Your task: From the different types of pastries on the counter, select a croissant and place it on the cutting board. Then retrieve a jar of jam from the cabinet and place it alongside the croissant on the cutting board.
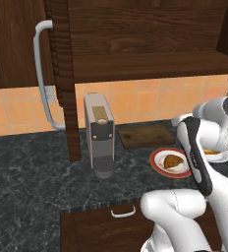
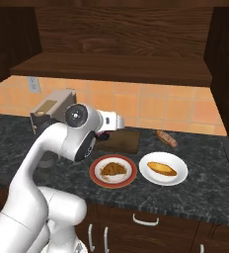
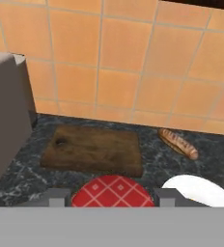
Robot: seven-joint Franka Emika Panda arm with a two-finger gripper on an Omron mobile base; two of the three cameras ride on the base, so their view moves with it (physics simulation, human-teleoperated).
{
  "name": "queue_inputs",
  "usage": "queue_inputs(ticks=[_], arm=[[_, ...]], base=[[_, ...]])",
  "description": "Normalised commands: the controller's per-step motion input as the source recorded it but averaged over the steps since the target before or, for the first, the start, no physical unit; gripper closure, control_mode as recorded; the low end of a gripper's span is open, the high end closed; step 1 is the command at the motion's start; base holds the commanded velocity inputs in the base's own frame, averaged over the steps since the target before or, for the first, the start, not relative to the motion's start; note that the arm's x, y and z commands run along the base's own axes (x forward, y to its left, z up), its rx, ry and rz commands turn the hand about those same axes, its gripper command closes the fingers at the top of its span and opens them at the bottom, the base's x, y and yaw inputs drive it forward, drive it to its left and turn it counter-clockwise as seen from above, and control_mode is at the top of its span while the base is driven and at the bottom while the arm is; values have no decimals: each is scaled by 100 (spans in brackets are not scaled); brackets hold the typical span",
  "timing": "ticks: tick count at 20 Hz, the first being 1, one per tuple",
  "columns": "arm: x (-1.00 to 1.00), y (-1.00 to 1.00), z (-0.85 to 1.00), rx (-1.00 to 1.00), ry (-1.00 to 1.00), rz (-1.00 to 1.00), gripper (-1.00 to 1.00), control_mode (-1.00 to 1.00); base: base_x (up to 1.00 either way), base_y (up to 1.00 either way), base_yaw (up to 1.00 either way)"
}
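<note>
Jam jar (image 3: 113, 192) sits clamped between the jaws.

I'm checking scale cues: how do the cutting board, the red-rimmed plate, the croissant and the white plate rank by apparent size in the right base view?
1. cutting board, partly hidden by the arm
2. red-rimmed plate and white plate, about alike
3. croissant
</note>
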Motion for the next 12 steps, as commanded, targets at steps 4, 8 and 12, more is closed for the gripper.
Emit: queue_inputs(ticks=[4, 8, 12], arm=[[67, 11, -66, 0, -20, 4, 100, -100], [74, 16, -48, 0, -11, 2, 100, -100], [63, 1, -17, 1, -2, 3, 100, -100]], base=[[0, 0, 0], [0, 0, 0], [0, 0, 0]])
